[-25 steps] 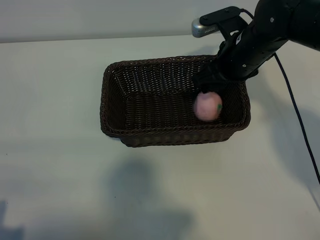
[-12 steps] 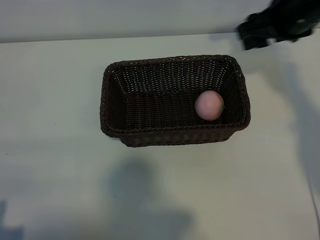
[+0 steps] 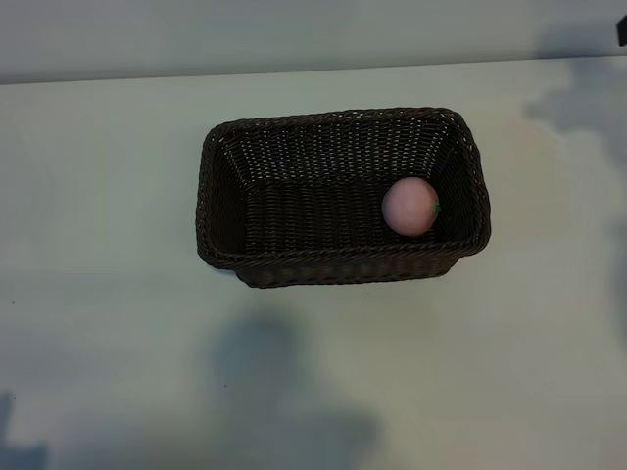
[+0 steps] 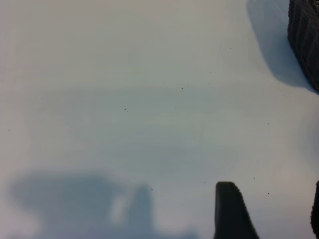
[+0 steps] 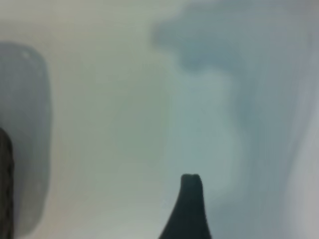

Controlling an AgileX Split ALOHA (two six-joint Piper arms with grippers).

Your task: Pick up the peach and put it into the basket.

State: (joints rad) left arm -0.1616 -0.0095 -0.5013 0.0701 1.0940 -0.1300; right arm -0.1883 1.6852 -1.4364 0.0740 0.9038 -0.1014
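**Peach in basket; both pincers apart and empty**

Peach [image 3: 409,207] lying inside basket [image 3: 220,211], at its right end, against the near wall. Basket on white tabletop [image 3: 108,323]. Left pincer [image 4: 271,219] hovering over bare tabletop beside basket, fingers apart, empty. Right pincer [image 5: 99,209] over bare tabletop, spread wide, nothing held.

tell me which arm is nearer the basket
probably right: right arm shows at the exterior view's top right corner, past the basket's right end; left gripper is outside that view, its wrist view catching only a basket corner
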